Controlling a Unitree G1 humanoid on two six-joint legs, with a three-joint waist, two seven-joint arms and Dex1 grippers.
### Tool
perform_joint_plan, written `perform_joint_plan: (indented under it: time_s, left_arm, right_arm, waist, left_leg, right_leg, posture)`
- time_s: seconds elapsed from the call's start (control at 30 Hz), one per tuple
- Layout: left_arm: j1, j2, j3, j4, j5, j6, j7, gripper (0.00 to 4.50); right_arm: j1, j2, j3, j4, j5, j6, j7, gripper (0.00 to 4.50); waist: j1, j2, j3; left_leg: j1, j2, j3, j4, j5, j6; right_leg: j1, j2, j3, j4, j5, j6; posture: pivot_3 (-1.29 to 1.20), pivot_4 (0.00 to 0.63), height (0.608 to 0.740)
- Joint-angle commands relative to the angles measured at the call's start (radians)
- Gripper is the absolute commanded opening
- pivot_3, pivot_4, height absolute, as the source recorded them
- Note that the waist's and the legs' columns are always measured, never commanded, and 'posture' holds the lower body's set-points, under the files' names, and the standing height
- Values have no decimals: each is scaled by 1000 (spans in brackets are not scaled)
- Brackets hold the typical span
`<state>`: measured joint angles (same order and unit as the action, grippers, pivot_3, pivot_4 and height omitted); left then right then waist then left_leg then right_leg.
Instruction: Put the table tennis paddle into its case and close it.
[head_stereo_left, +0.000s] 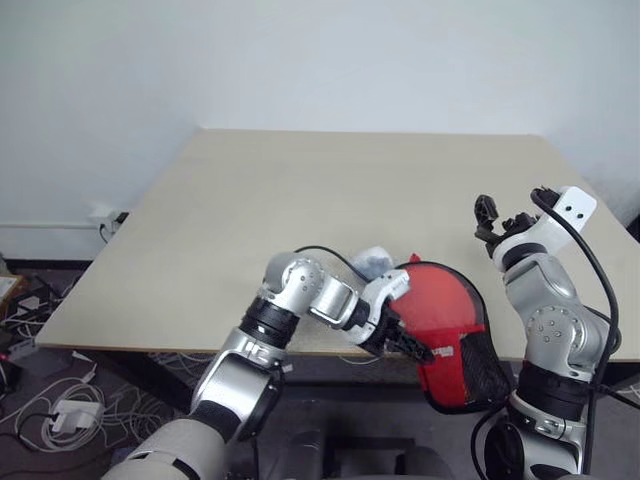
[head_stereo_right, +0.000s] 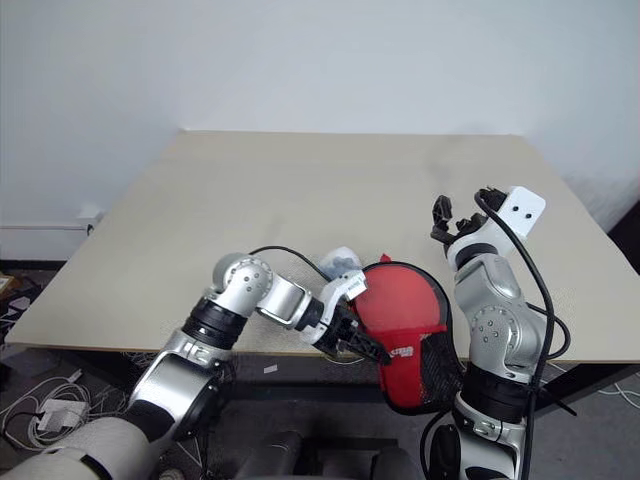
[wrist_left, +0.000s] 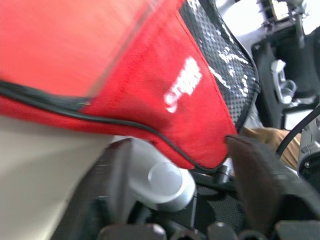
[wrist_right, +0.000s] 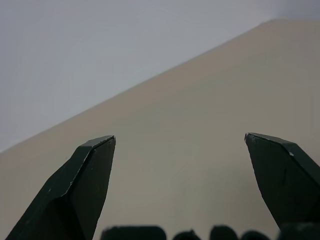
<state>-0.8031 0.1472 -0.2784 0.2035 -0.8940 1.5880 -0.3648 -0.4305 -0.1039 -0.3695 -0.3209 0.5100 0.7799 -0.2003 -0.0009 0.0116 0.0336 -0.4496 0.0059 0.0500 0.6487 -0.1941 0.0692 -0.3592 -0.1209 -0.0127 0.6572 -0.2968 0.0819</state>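
A pale wooden bench (head_stereo_left: 300, 220) stands against a white wall, with cables on the floor at its left side. The red case (head_stereo_left: 450, 320) hangs over the bench's near edge, towards its right corner. My left end effector (head_stereo_left: 405, 345) reaches across at the case's lower part, fingers spread around it. My right end effector (head_stereo_left: 510, 212) is raised over the bench's right edge, wide open, holding nothing.
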Motion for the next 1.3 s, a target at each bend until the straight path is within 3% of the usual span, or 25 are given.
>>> perform_joint_plan:
  time_s: [0.03, 0.23, 0.43, 0.53, 0.8, 0.93, 1.1, 1.3]
  left_arm:
    - [-42, 108, 3, -137, 34, -117, -127, 3421]
    - [-54, 227, 7, -148, 141, -359, -295, 3421]
    - [-91, 218, 66, 51, 300, -606, -298, 3421]
    - [-95, 219, 37, 101, 389, -711, -326, 3458]
    - [-107, 128, 52, 264, 515, -838, -331, 3458]
    - [-116, 73, 66, 324, 529, -840, -347, 3458]
    - [-123, 43, 29, 409, 595, -855, -367, 4474]
    - [-153, 23, 38, 502, 629, -816, -398, 4474]
  right_arm:
    - [7, -80, 97, -12, -25, 54, 81, 4500]
    - [95, -118, 176, -61, 1, 119, 162, 4500]
    - [160, -99, 199, -30, 27, 162, 223, 4500]
    - [187, -91, 218, -18, 1, 142, 234, 3873]
    - [227, -93, 257, 34, -33, 139, 265, 976]
    - [229, -93, 276, 52, -54, 145, 269, 976]
    - [234, -83, 290, 44, -67, 149, 271, 932]
    - [242, -76, 281, 29, -76, 161, 272, 932]
  waist:
    - [-4, 0, 0]
    - [2, 0, 0]
    - [2, 0, 0]
    - [2, -1, 1]
    - [3, -3, 2]
    - [3, -4, 3]
    - [2, -4, 2]
    - [2, -6, 2]
  left_leg:
    - [0, 0, 0, 0, 0, -1]
    - [1, 0, 1, -3, 1, -2]
    - [1, 0, 0, -2, 1, -2]
    - [1, 0, 1, -2, 3, 2]
    - [0, 0, 0, -2, 0, 7]
    - [0, 0, 0, -2, 0, 7]
    - [1, 1, 0, -2, 0, 8]
    - [1, 1, -1, -1, 0, 8]
  right_leg:
    - [0, 0, 0, 0, 0, 0]
    - [0, 0, -1, -1, 0, 0]
    - [0, 0, -1, -2, 0, -1]
    - [0, 0, 0, -1, 0, -1]
    - [0, 0, -1, -1, 0, 0]
    - [0, 0, -1, -1, 0, 0]
    - [0, 1, -1, -1, 0, 0]
    - [1, 1, -2, -1, 0, 0]
  posture:
    - [0, 0, 715]
    - [0, 0, 715]
    - [0, 0, 715]
    - [0, 0, 715]
    - [0, 0, 715]
    - [0, 0, 715]
    - [0, 0, 715]
    - [0, 0, 715]
